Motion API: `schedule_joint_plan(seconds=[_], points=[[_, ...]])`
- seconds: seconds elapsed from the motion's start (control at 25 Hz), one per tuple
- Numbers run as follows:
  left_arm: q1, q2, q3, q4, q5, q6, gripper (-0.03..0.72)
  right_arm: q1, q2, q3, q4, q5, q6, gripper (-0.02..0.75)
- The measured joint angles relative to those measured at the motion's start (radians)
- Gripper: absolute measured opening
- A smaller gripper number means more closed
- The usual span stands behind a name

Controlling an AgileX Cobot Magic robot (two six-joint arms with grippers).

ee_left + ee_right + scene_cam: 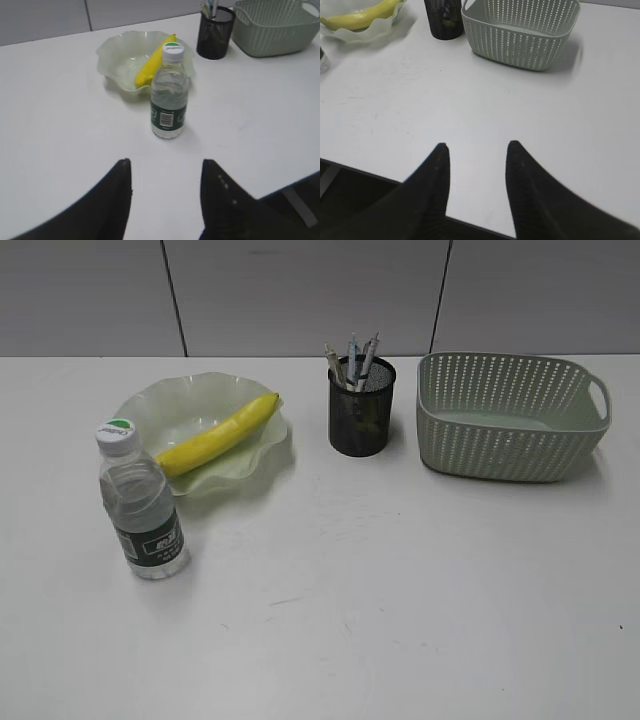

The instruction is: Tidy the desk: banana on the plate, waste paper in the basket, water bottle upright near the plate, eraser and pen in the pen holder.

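The banana lies in the wavy pale green plate at the back left of the white desk. The water bottle stands upright just in front of the plate, white cap up. Pens stick out of the black mesh pen holder. The pale green basket stands at the back right. No eraser or waste paper shows. My left gripper is open over bare desk, well short of the bottle. My right gripper is open and empty above the desk's near edge.
The basket, pen holder and plate line the far side in the right wrist view. The desk's front edge runs under the right gripper, with dark floor below. Neither arm shows in the exterior view.
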Motion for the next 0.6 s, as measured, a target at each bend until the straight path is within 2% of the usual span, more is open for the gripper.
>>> schedule_joint_plan(seconds=[0.12, 0.2, 0.36, 0.44, 0.6], points=[[0.119, -0.001, 0.000, 0.000, -0.001, 0.000, 0.332, -0.058, 0.000, 0.000, 0.000, 0.000, 0.000, 0.308], [0.230, -0.001, 0.000, 0.000, -0.002, 0.000, 0.320, -0.124, 0.000, 0.000, 0.000, 0.000, 0.000, 0.308], [0.383, -0.001, 0.000, 0.000, -0.002, 0.001, 0.310, -0.251, 0.000, 0.000, 0.000, 0.000, 0.000, 0.308], [0.423, -0.001, 0.000, 0.000, -0.002, 0.001, 0.309, -0.293, 0.000, 0.000, 0.000, 0.000, 0.000, 0.308], [0.427, -0.001, 0.000, 0.000, -0.002, 0.001, 0.309, -0.311, 0.000, 0.000, 0.000, 0.000, 0.000, 0.308]])
